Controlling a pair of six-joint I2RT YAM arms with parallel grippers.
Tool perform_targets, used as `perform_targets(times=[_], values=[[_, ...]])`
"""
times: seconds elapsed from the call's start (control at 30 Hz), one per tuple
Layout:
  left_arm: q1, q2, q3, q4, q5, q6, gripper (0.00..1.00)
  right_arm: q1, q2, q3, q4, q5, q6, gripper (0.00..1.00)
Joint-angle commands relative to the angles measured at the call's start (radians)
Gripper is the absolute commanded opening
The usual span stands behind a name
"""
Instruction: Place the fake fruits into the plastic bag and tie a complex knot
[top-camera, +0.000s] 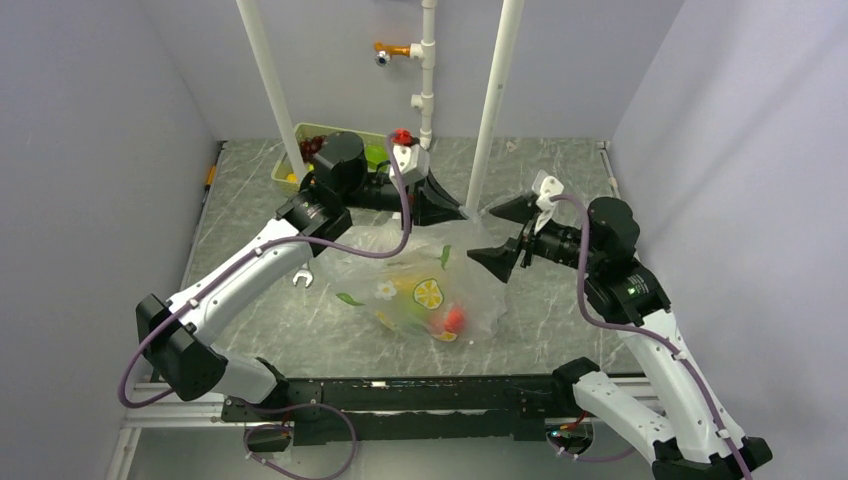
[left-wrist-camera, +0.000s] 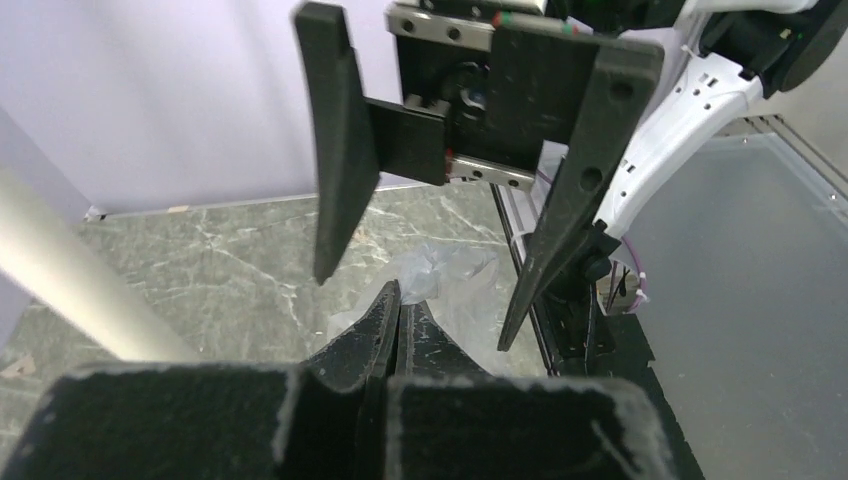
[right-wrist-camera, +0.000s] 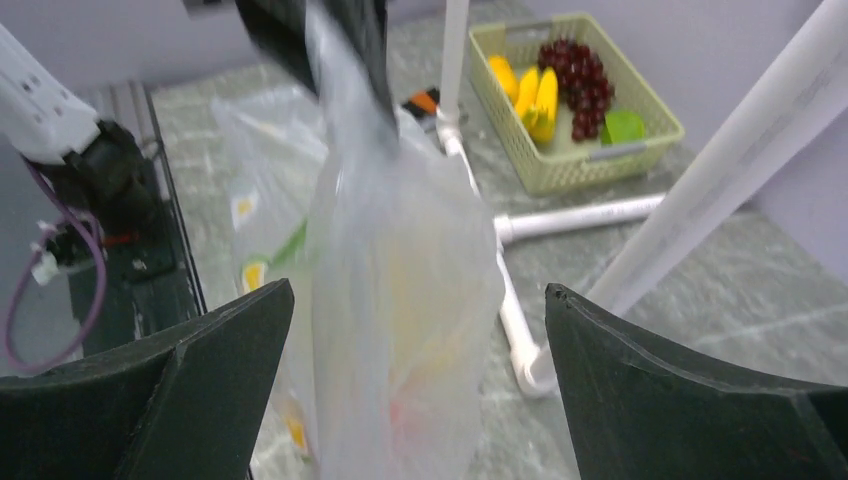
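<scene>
Item: plastic bag (top-camera: 420, 275) — clear printed film at the centre of the bench (top-camera: 290, 335), its body slumped on the marble top with a red fruit (top-camera: 455, 320) and yellow pieces showing through at the near-right end, its neck drawn up toward the far side. Left pincer (top-camera: 455, 210) — clamped tight on the bunched neck of the film; right pincer (top-camera: 485, 233) — spread wide, holding nothing, facing the hanging film from the right. Far left: pale green basket (right-wrist-camera: 655, 110) containing bananas (right-wrist-camera: 535, 95), grapes (right-wrist-camera: 575, 70) and a green fruit (right-wrist-camera: 622, 127); a silver wrench (top-camera: 302, 278) lies just left of the bag.
</scene>
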Motion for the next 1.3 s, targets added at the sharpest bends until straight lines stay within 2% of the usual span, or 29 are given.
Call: perform_targets(times=[0.0,0.1,0.23,0.27,0.33,0.4,0.43,0.47,0.5,0.6,0.63,0.7,0.8,1.0,1.17,1.2,1.27], values=[[-0.044,-0.024,0.031,-0.006,-0.013,0.104,0.00,0.007,0.053,0.003,0.244,-0.071,0.195,1.00],[-0.065,-0.004,0.060,-0.016,-0.041,0.131,0.00,0.042,0.110,-0.010,0.297,-0.077,0.204,0.98],[-0.069,0.026,0.100,-0.006,-0.141,0.138,0.00,0.086,0.140,-0.038,0.269,-0.067,0.154,0.88],[-0.070,0.029,0.109,-0.001,-0.165,0.140,0.00,0.089,0.135,-0.062,0.266,-0.062,0.128,0.80],[-0.072,0.025,0.114,0.010,-0.187,0.145,0.00,0.089,0.126,-0.117,0.257,-0.036,0.085,0.53],[-0.072,-0.007,0.081,0.022,-0.161,0.156,0.00,0.088,0.122,-0.174,0.241,-0.031,0.009,0.08],[-0.067,-0.036,0.051,0.024,-0.139,0.163,0.00,0.088,0.118,-0.197,0.229,-0.029,-0.030,0.00],[-0.054,-0.064,0.028,-0.003,-0.101,0.187,0.04,0.087,0.111,-0.212,0.217,-0.029,-0.058,0.00],[-0.034,-0.091,0.019,-0.063,-0.060,0.228,0.18,0.088,0.099,-0.220,0.212,-0.038,-0.085,0.00],[0.065,-0.137,0.027,-0.375,0.047,0.454,0.93,0.086,0.074,-0.224,0.229,-0.046,-0.098,0.00],[0.074,-0.146,0.034,-0.542,0.046,0.555,0.99,0.087,0.074,-0.218,0.227,-0.049,-0.098,0.00],[0.071,-0.165,0.023,-0.700,0.001,0.747,0.99,0.087,0.078,-0.204,0.228,-0.067,-0.092,0.00],[0.038,-0.178,-0.061,-0.685,-0.083,0.799,0.99,0.088,0.070,-0.201,0.247,-0.093,-0.081,0.00],[0.010,-0.040,-0.089,-0.571,-0.177,0.757,0.99,0.087,0.068,-0.160,0.197,-0.135,-0.149,0.00],[0.057,0.077,-0.091,-0.539,-0.135,0.738,0.99,0.087,0.060,-0.154,0.176,-0.130,-0.177,0.00],[0.076,0.088,-0.098,-0.545,-0.134,0.738,0.91,0.087,0.056,-0.157,0.174,-0.117,-0.178,0.00],[0.116,0.097,-0.110,-0.566,-0.102,0.737,0.57,0.087,0.043,-0.179,0.188,-0.077,-0.184,0.00]])
